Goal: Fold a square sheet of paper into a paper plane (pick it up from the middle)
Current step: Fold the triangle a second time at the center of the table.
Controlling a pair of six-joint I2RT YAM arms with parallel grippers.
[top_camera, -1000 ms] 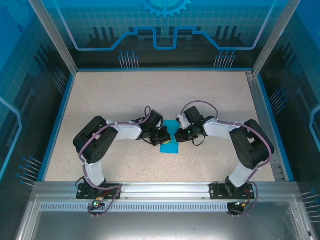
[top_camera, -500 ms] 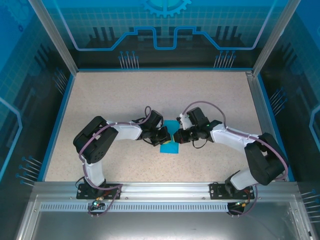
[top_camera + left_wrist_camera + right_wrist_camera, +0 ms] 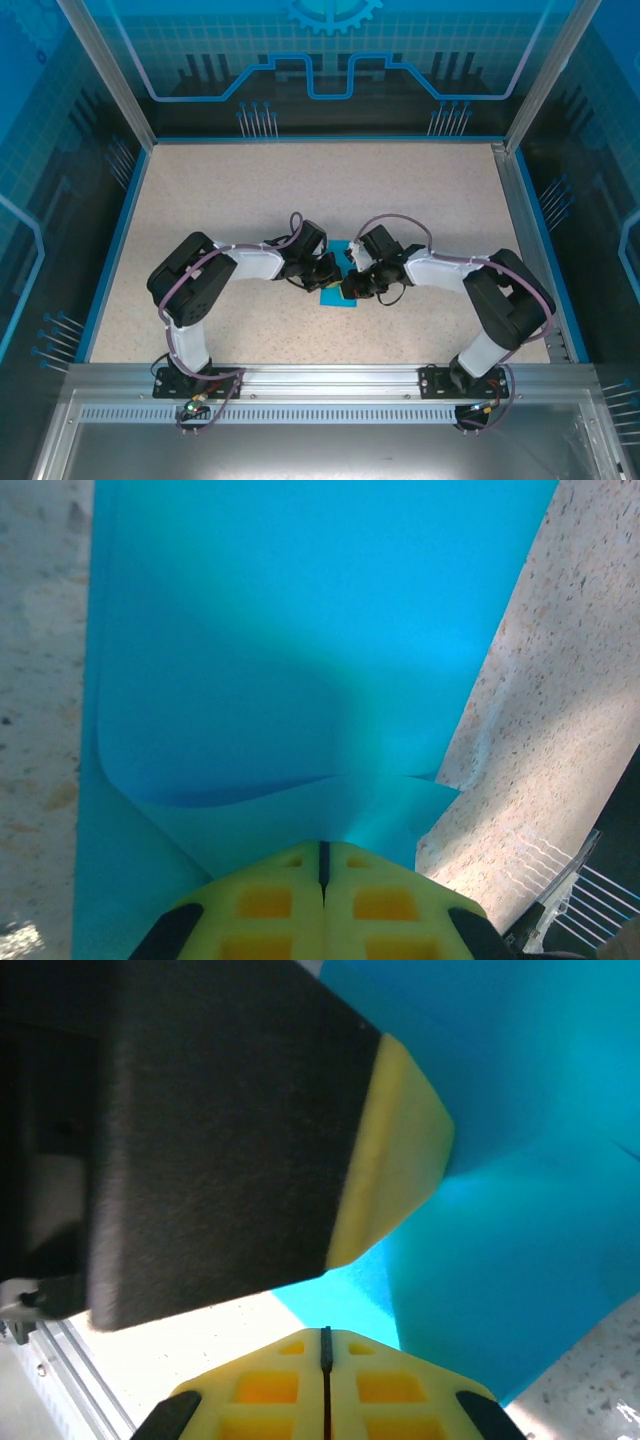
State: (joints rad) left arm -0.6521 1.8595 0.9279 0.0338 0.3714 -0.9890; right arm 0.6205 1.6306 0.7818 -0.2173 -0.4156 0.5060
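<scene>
Since prev frame: drew in at the R elbow and slid right gripper (image 3: 350, 287) left and toward near edge of table (image 3: 250, 190), close up against left gripper (image 3: 327, 272). L side as before.

Now tip to tip over square sheet of paper (image 3: 338, 299), abt mid-table, a bit nearer the near edge than the far.

L wrist cam: pressed together, just a seam between yellow fingertips, pinching a raised flap of the sheet. Rest of it flat on the speckled top, w/ a curved lift near the tips.

R wrist cam: also pressed together, seam only. Sheet edge right at the tips; can't tell if caught. Up-left of that, black finger w/ yellow pad of the L one, against the cyan.
</scene>
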